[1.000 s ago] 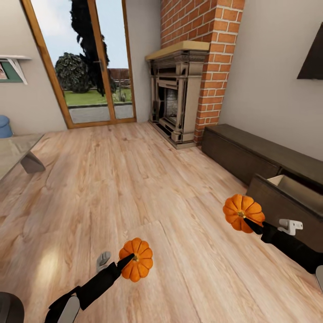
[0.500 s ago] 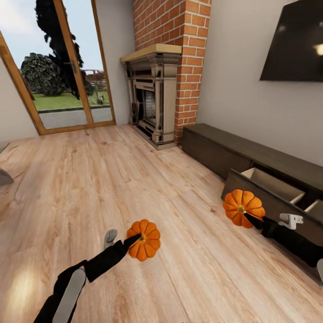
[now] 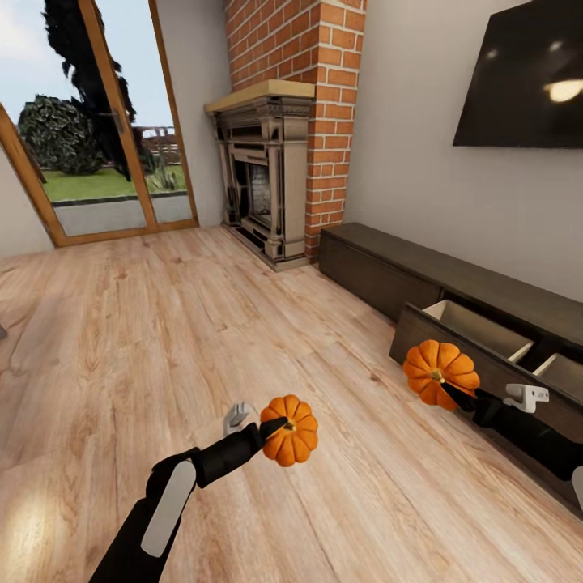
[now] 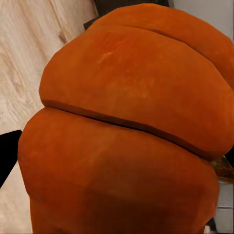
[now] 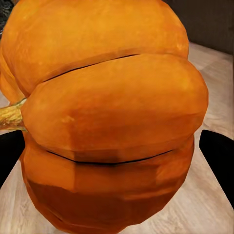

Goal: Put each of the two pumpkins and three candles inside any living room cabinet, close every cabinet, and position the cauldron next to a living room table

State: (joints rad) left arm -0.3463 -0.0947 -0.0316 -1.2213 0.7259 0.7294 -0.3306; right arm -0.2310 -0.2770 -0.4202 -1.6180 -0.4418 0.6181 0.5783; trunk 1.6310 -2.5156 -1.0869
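Pale wood floor (image 3: 202,340) runs across the room from glass doors (image 3: 89,154) at the far end to a brick chimney (image 3: 324,121) with an ornate fireplace (image 3: 263,174) at its foot. A dark TV (image 3: 526,77) hangs on the wall above the cabinet (image 3: 380,263), a long, low, dark-brown unit standing along that wall. Its near drawer (image 3: 478,328) is pulled out, pale wood showing inside, with a second open drawer beside it.

Both black arms reach forward over the floor. The right pincer (image 3: 445,390) is clamped on a pumpkin (image 3: 440,373), held in the air just in front of an open drawer's front panel. In the right wrist view that pumpkin (image 5: 107,117) sits between the two dark fingertips (image 5: 219,161), its stem off to one side.

The left pincer (image 3: 279,425) is pinching the other pumpkin (image 3: 291,431), held above the bare floor, well apart from the cabinet. In the left wrist view this pumpkin (image 4: 131,126) shows its orange ribs up close, with a dark fingertip (image 4: 7,156) at its edge.
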